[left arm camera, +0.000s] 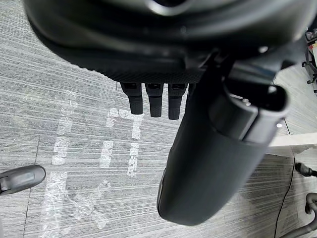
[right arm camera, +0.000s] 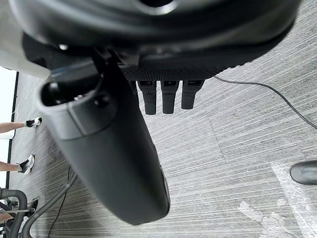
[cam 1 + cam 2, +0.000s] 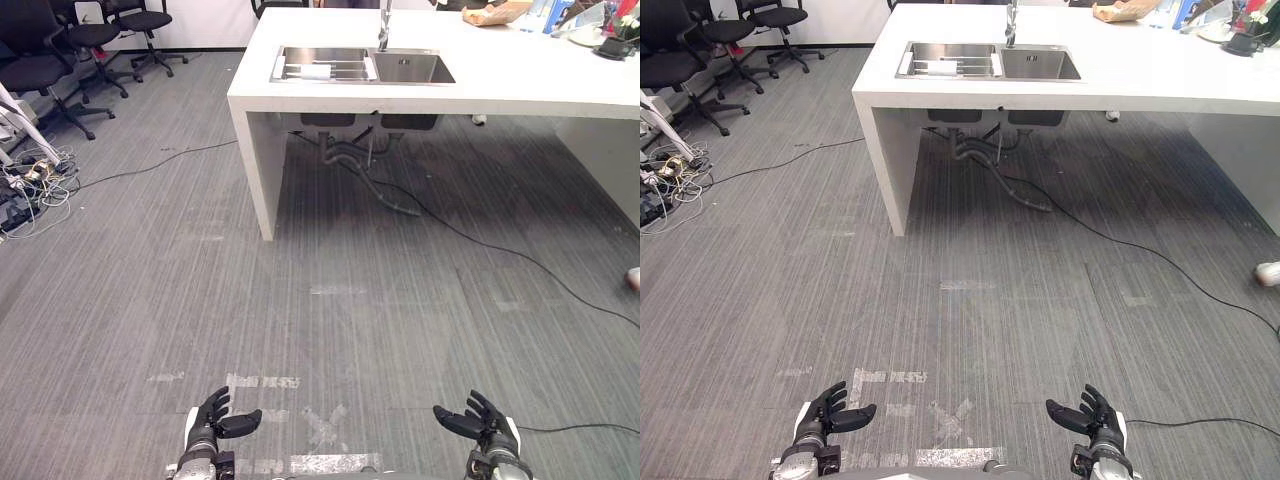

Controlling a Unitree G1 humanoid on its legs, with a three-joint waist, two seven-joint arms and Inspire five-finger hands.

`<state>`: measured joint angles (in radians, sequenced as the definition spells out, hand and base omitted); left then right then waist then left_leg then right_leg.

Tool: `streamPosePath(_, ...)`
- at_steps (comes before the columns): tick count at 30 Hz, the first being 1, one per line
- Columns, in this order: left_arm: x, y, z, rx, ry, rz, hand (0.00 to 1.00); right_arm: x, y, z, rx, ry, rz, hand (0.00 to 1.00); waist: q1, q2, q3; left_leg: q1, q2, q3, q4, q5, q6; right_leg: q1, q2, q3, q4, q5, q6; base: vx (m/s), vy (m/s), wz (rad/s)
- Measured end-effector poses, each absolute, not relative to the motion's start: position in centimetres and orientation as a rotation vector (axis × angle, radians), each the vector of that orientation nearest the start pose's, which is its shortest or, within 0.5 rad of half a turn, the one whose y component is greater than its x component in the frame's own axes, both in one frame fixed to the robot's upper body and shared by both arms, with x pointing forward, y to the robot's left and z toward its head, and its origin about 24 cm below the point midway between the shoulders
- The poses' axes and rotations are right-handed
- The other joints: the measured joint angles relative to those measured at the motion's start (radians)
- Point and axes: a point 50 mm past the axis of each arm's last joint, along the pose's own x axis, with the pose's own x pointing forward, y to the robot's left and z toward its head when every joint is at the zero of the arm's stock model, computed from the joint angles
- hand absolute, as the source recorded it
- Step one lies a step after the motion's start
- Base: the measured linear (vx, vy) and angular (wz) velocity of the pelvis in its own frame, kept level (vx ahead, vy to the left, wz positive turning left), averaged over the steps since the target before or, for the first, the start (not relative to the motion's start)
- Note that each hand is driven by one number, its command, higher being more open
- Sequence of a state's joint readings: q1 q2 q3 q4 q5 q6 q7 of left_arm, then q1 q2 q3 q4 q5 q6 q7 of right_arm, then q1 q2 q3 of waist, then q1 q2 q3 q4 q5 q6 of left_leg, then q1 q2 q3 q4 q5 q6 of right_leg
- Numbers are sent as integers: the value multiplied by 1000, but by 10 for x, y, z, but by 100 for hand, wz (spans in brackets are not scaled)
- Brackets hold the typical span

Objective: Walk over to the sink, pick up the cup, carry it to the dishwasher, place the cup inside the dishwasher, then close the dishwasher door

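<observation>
Steel sink ahead; cup perhaps inside.

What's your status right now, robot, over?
Left robot hand and right robot hand open, empty. Sink ahead; white item in left basin, maybe the cup. Black cable lies to the right.

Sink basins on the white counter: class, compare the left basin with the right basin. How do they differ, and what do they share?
The left basin is wider than the right basin. The left basin holds a wire rack with a white object, perhaps the cup, on it; the right basin looks bare. Both are rectangular steel basins sunk side by side in the white counter.
</observation>
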<state>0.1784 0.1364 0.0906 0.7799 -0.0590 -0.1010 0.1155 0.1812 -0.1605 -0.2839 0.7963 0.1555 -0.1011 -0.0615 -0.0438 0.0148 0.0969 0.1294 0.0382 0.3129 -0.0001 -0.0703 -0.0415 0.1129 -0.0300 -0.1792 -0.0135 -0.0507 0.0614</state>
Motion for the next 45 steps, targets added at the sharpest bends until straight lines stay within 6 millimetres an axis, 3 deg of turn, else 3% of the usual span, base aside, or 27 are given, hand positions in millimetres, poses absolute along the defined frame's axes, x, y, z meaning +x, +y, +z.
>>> streamPosePath(11, 116, 218, -133, 70, 842, 312, 90, 111, -268, -122, 65, 787, -536, 90, -1, 12, 7, 13, 3, 8, 2, -9, -15, 7, -1, -5, 14, -10, 15, -1, -2, 0)
streamPosePath(18, 115, 211, -134, 36, 845, 321, 90, 114, -268, -122, 66, 780, -536, 90, 0, 19, 11, 5, 6, 34, 8, -10, -13, -18, -2, 5, 32, -10, 13, -36, -10, -6)
streamPosePath(20, 116, 211, -134, 36, 842, 322, 90, 119, -268, -120, 69, 767, -534, 90, 0, 25, 14, -17, 7, 49, 17, -18, 0, -50, -5, 2, 50, -16, 2, -71, -4, -26)
streamPosePath(21, 117, 211, -134, 37, 839, 322, 90, 123, -268, -119, 70, 757, -533, 90, 0, 27, 20, -36, 6, 58, 37, -35, 17, -83, -12, -1, 90, -43, -21, -73, 2, -16)
streamPosePath(23, 118, 207, -133, 31, 831, 311, 90, 122, -270, -119, 69, 758, -549, 90, -2, 25, 27, -60, -2, 61, 79, -69, 29, -150, -46, -12, 216, -123, -14, -35, 4, -5)
streamPosePath(24, 117, 204, -132, 27, 825, 299, 90, 121, -271, -119, 65, 763, -558, 90, -4, 7, 41, -60, -20, 63, 98, -93, 42, -187, -84, -28, 313, -176, -3, 25, 52, 11)
streamPosePath(25, 118, 200, -132, 30, 823, 279, 90, 120, -275, -118, 57, 768, -565, 90, -15, 8, 42, -57, -39, 58, 104, -107, 48, -210, -115, -33, 392, -207, 5, 62, 59, 11)
streamPosePath(26, 119, 198, -131, 31, 819, 271, 90, 121, -276, -117, 51, 765, -565, 90, -20, 8, 44, -56, -47, 57, 102, -112, 52, -235, -131, -37, 456, -216, 18, 102, 62, -2)
streamPosePath(27, 121, 197, -130, 34, 811, 271, 90, 126, -276, -115, 40, 757, -550, 90, -21, 13, 55, -46, -50, 60, 99, -121, 64, -322, -168, -46, 640, -203, 31, 129, 57, -8)
streamPosePath(28, 123, 199, -128, 36, 800, 284, 90, 125, -274, -117, 38, 768, -531, 90, -27, 15, 72, -13, -43, 56, 99, -135, 63, -380, -182, -55, 745, -215, 12, 204, 49, -11)
streamPosePath(30, 127, 202, -126, 37, 787, 302, 90, 124, -271, -119, 26, 787, -510, 90, -30, 26, 91, 24, -10, 58, 106, -158, 57, -427, -178, -101, 702, -231, -12, 315, -3, 1)
streamPosePath(32, 136, 206, -122, 37, 759, 313, 90, 127, -269, -119, 23, 785, -497, 90, -43, 40, 111, 47, 25, 50, 108, -166, 24, -474, -154, -132, 547, -187, -3, 337, -55, 20)
streamPosePath(34, 144, 210, -119, 50, 738, 313, 90, 132, -269, -117, 22, 774, -491, 90, -69, 28, 135, 75, 40, 27, 93, -177, -6, -508, -136, -126, 337, -70, 3, 496, -142, 40)
streamPosePath(35, 145, 212, -119, 58, 738, 314, 90, 130, -271, -118, 18, 778, -495, 90, -81, 14, 136, 103, 37, 12, 73, -191, -35, -514, -130, -97, 222, 22, 5, 453, -164, 41)
streamPosePath(36, 143, 211, -121, 54, 753, 313, 90, 127, -275, -118, 7, 786, -503, 90, -87, 23, 136, 133, 51, -1, 62, -204, -58, -510, -123, -71, 248, 121, -19, 585, -222, 50)
streamPosePath(37, 144, 208, -123, 49, 762, 309, 90, 123, -279, -119, -2, 805, -513, 90, -97, 35, 138, 147, 68, -16, 90, -206, -72, -532, -118, -61, 355, 116, -70, 577, -258, 37)
streamPosePath(38, 146, 206, -123, 42, 759, 306, 90, 123, -281, -120, -2, 815, -519, 90, -95, 44, 142, 135, 92, -24, 163, -200, -84, -537, -118, -70, 425, 49, -75, 681, -359, 35)
streamPosePath(40, 149, 201, -123, 25, 754, 302, 90, 123, -281, -121, 0, 822, -520, 90, -99, 51, 146, 20, 182, -22, 525, -115, -185, -454, -121, -102, 462, -39, -101, 678, -399, 35)
streamPosePath(41, 151, 197, -122, 4, 745, 303, 90, 123, -282, -120, 0, 819, -522, 90, -97, 56, 150, -67, 272, 18, 795, -67, -189, -366, -103, -123, 423, -62, -111, 553, -292, 22)
streamPosePath(42, 153, 197, -121, -6, 736, 306, 90, 125, -281, -119, 3, 812, -520, 90, -89, 57, 151, -99, 313, 60, 908, -71, -178, -321, -90, -122, 393, -68, -115, 514, -230, 2)
streamPosePath(43, 158, 196, -117, -23, 710, 309, 90, 129, -281, -117, 22, 786, -526, 90, -78, 52, 156, -150, 370, 137, 1057, -103, -115, -227, -72, -122, 314, -72, -121, 392, -137, -9)
streamPosePath(45, 169, 195, -104, -55, 632, 319, 90, 136, -281, -112, 27, 743, -535, 90, -71, 39, 162, -234, 376, 213, 1083, -131, -74, -123, -70, -124, 222, -85, -136, 510, -99, -2)
